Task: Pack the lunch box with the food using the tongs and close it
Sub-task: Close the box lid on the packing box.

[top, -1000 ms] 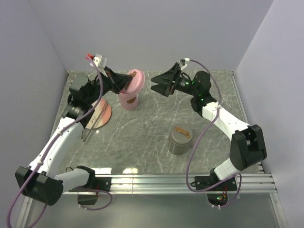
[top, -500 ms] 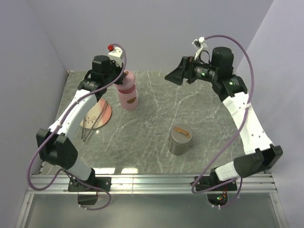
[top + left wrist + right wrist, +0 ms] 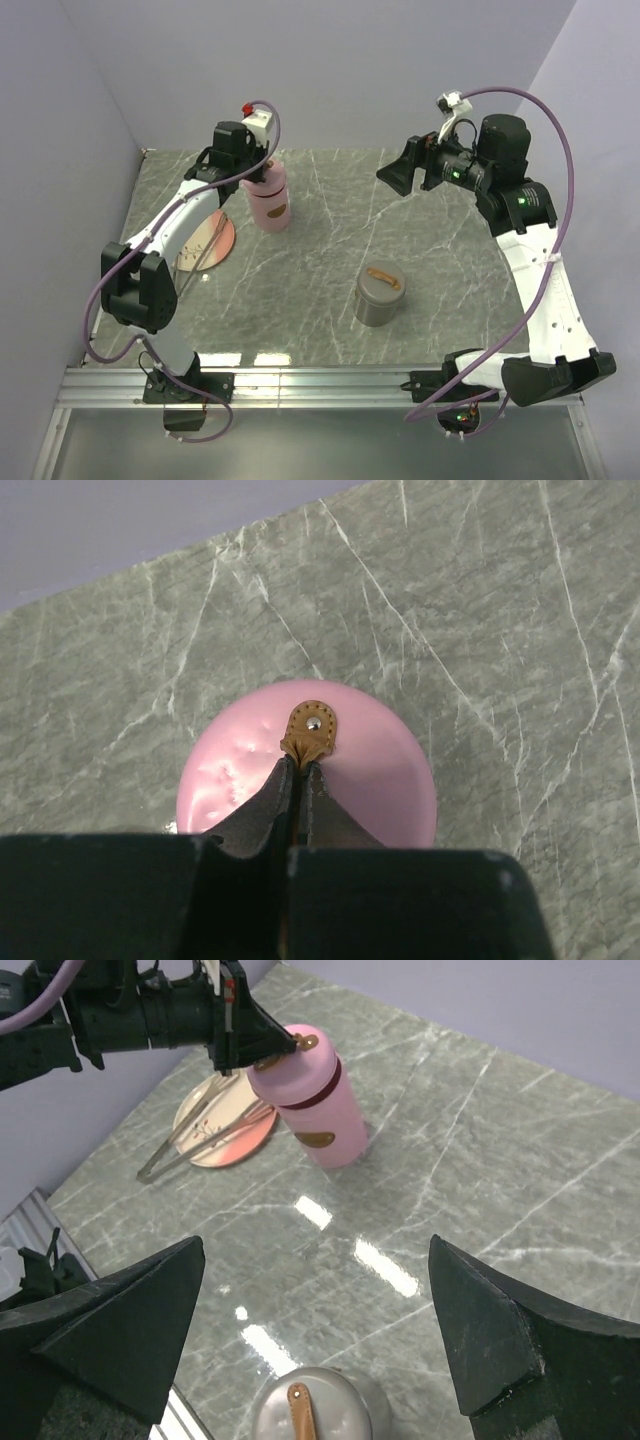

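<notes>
Found the left pincer (image 3: 301,770) pinched shut on the brown tab (image 3: 312,730) riveted to the middle of the pink lid (image 3: 380,770), fingers pressed together over the tab's near edge. Saw the lid held just above the pink lunch box (image 3: 270,208), itself upright toward the back left of the grey marbled counter (image 3: 330,240). Noted the left arm reaching in from the left, wrist just above the box. Spotted a round orange plate (image 3: 222,240) just left of the box and slightly nearer the arm bases. Found the tongs (image 3: 155,1168) lying across the plate, joined end hanging off its near rim onto the counter, both thin arms running back over the plate. Could not make out anything small on the plate at that size. Saw a short grey tin (image 3: 378,300) standing nearer the front, right of centre and well apart from the box, with a brown strap (image 3: 384,276) flat on its top. Found the right pincer (image 3: 395,168) spread wide and holding nothing, raised over the back right of the counter, pointed toward the box.
</notes>
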